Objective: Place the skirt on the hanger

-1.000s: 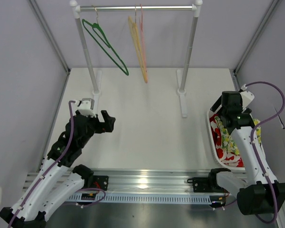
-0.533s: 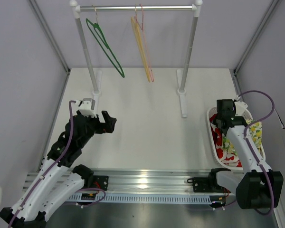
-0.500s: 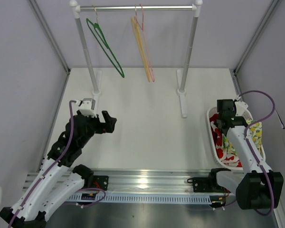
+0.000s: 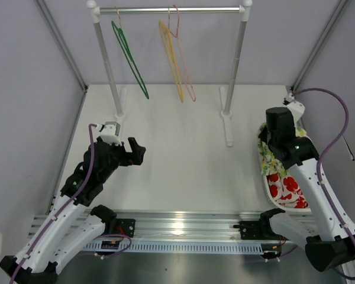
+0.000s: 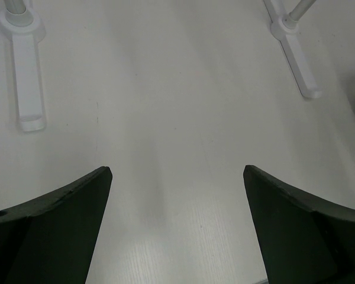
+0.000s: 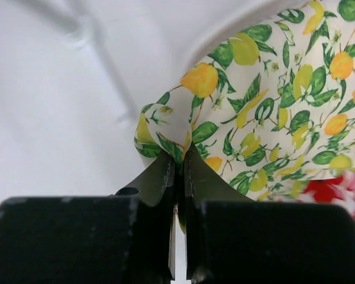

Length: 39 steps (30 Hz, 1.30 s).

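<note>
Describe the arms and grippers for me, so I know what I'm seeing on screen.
The left arm and right arm have white links with black joints, and each carries a purple cable. The right arm shows a small green light. The left gripper and right gripper have dark, wedge-shaped, tapering fingers.

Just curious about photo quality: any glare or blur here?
Top view: bright glare on the metal rail. Right wrist view: lemon-print fabric crisp, the near dark jaws soft. Left wrist view: even light, faint sheen on the table.
</note>
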Tool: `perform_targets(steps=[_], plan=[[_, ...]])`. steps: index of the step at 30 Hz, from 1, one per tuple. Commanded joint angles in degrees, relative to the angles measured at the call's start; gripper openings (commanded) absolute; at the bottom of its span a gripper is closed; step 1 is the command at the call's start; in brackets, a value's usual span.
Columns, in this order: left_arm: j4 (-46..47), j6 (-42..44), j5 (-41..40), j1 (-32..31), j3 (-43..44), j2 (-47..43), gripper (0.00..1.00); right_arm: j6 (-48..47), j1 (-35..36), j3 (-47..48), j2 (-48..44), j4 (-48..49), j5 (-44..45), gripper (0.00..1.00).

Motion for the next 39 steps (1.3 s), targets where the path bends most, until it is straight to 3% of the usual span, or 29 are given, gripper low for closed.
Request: perform_targets(steps=[1, 2, 5, 8, 12, 17, 22, 25, 28, 30, 34, 39], plan=[[1.2, -0.2, -0.1, 0.6, 2.1, 0.0, 0.99, 2.9, 10.5, 5.1, 2.3, -1.1, 0.0, 0.00], [1.1, -0.3, -0.2, 0.6, 2.0, 0.1, 0.99, 4.4, 16.4, 5.3, 4.0, -0.4, 0.8, 0.00], [1.0, -0.3, -0.5, 0.6, 1.9, 0.2, 0.99, 7.0, 25.3, 5.7, 7.6, 2.0, 2.1, 0.00], [0.9, -0.2, -0.7, 0.6, 2.1, 0.6, 0.99, 9.1, 29.5, 4.1, 13.2, 7.5, -2.0, 0.00], [1.0, -0.1, -0.7, 0.6, 2.0, 0.9, 0.99, 9.0, 31.5, 4.1, 22.1, 14.8, -11.3, 0.00], [0.9, 0.2, -0.6, 0.6, 2.1, 2.1, 0.99, 8.5, 32.0, 10.5, 31.4, 19.7, -21.2, 0.00], [2.1, 1.1, 3.6, 0.6, 2.0, 3.3, 0.99, 9.5, 30.2, 14.5, 33.4, 21.8, -24.7, 0.00], [4.5, -2.8, 9.4, 0.4, 0.7, 4.2, 0.97, 9.2, 30.8, 20.8, 33.8, 19.3, -24.5, 0.00], [14.2, -12.2, 15.1, -1.7, -4.3, 4.1, 0.94, 11.1, 31.4, 23.8, 33.5, 19.5, -24.7, 0.00], [23.3, -17.1, 13.9, -4.4, -10.6, 4.4, 0.93, 13.4, 31.6, 24.4, 32.3, 20.4, -24.9, 0.00], [35.4, -20.8, 6.2, -13.0, -18.8, 7.9, 0.91, 15.2, 31.8, 27.9, 32.0, 19.0, -24.6, 0.00], [50.3, -20.4, -0.8, -18.5, -24.7, 14.9, 0.92, 17.6, 31.6, 29.2, 30.8, 18.9, -24.8, 0.00]])
